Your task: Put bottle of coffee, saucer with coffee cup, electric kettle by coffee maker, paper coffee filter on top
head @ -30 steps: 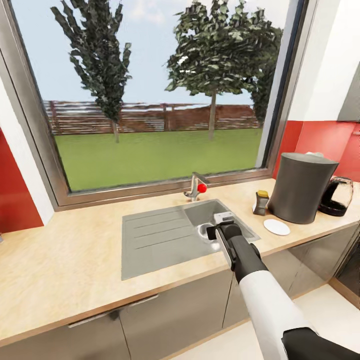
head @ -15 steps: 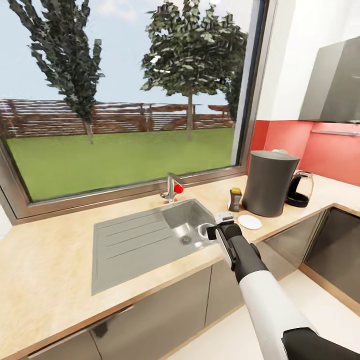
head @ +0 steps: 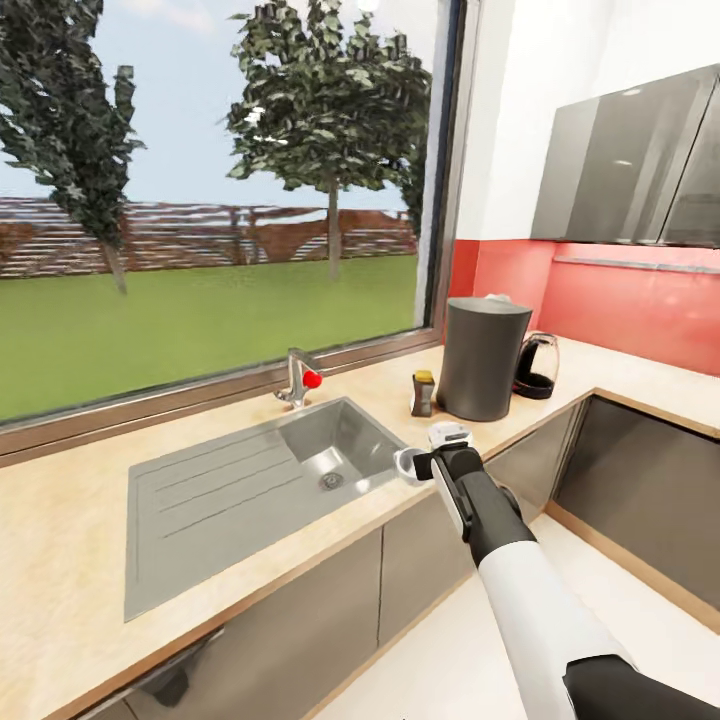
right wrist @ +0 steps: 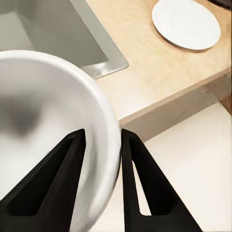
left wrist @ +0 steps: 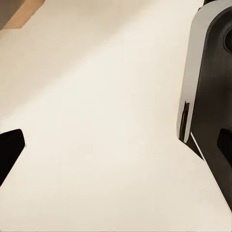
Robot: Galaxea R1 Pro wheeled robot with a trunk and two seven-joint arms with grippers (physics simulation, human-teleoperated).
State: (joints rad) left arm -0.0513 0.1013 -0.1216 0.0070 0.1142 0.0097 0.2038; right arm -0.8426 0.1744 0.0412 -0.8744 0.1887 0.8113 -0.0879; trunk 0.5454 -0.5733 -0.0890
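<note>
Gripping coffee cup [right wrist: 48,125] rim, right tool [right wrist: 101,140], mouth camera-facing

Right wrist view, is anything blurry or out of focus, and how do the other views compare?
Right wrist view: the coffee cup pinched in the right hand is soft and smeared, while the saucer is crisp. Head view: sharp, with reflections on the wall cabinets. Left wrist view: a featureless pale surface.
</note>
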